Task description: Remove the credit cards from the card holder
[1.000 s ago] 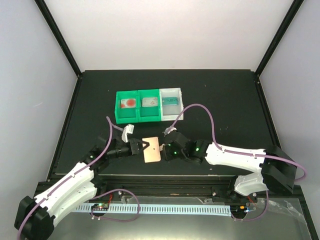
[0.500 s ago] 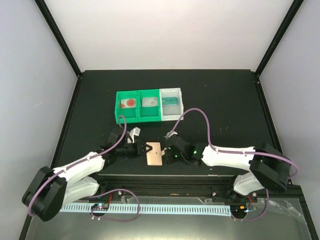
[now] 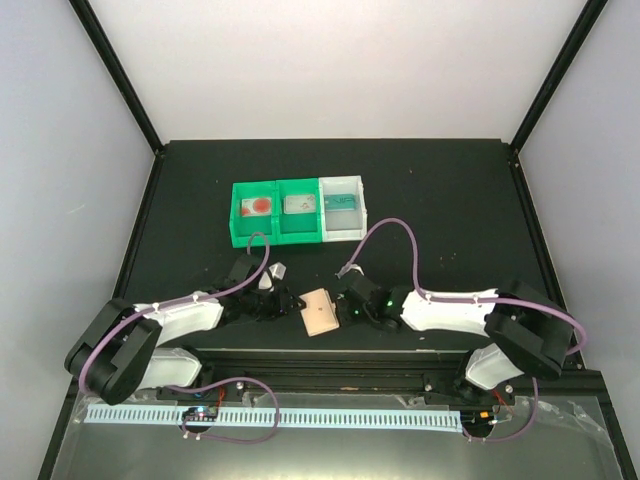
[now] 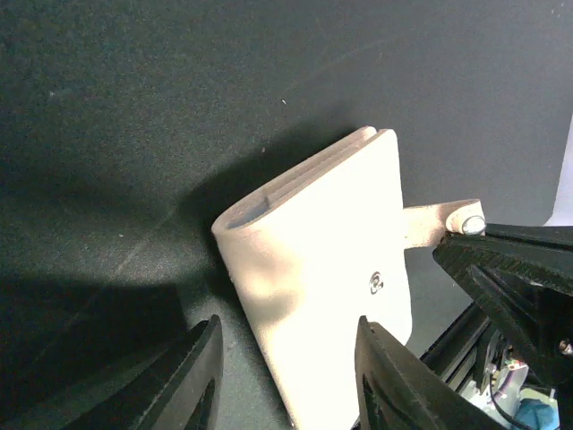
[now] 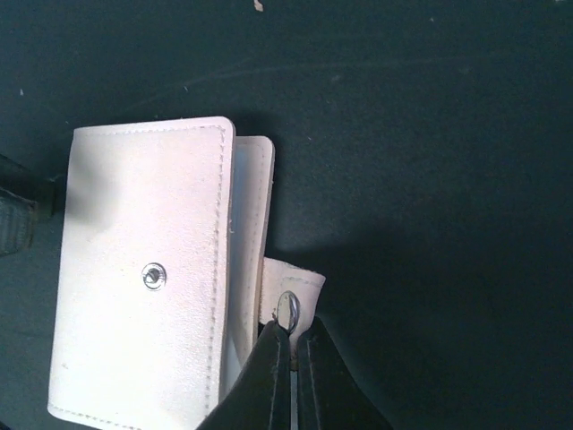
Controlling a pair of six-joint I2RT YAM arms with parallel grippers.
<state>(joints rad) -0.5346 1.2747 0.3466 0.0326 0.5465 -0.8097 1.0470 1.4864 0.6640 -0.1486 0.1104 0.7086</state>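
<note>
Left gripper (image 4: 286,340) stands open, one finger on each side of the near end of the card holder (image 4: 327,260). The right-hand finger lies against the tan face, the other is just clear of it, so nothing is clamped on that side. The holder sits tilted on the dark table (image 3: 450,200) between the two arms, folded shut, with its layered edge showing at the top. No card pokes out of it in any view. To its right, the right gripper (image 5: 292,345) is closed tight on the snap tab (image 5: 291,285), which hangs loose from the stud (image 5: 154,277) on the cover.

By my reading, the step in hand is opening the holder: the tab is undone, but the flap is not yet turned back. Next, the left fingers should probably close on the body to hold it down while the right arm draws the tab away to bare the pocket. A pull without that hold would likely drag the whole holder along.
</note>
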